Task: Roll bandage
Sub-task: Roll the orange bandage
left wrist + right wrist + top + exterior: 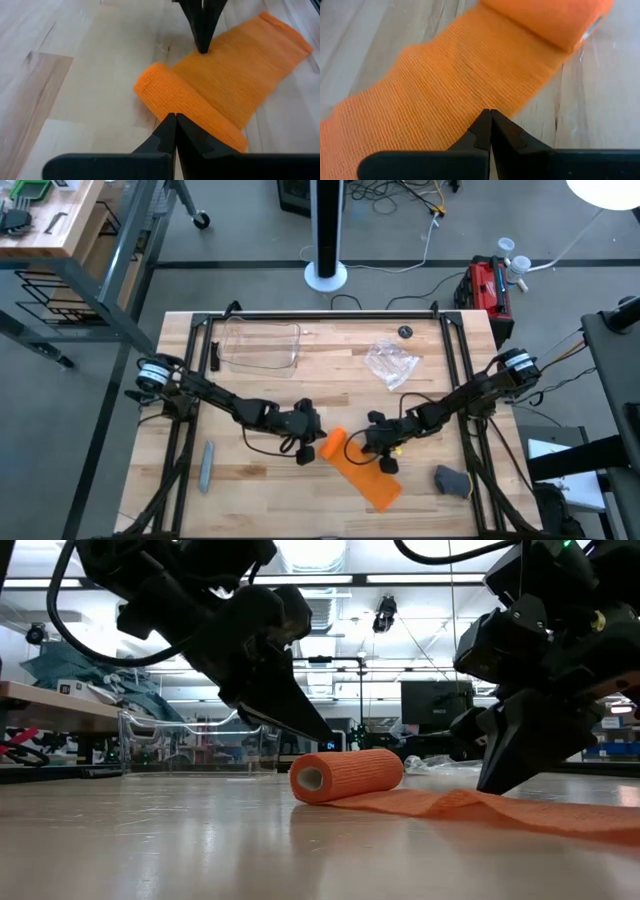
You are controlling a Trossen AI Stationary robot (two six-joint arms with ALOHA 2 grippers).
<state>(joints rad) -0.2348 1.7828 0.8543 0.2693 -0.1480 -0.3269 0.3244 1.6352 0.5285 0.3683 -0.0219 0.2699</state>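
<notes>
Bandage roll lies between closed left tool and closed right tool.

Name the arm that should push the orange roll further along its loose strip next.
Probably the left. Its shut jaws sit right behind the rolled end of the bandage, on the side away from the flat tail. The right gripper, also shut, rests on the unrolled strip, suited to pinning it.

From above, the left hand covers part of the bandage roll. In the low view the orange strip runs off the right edge. A small dark round object on the worktop is too tiny to identify.
</notes>
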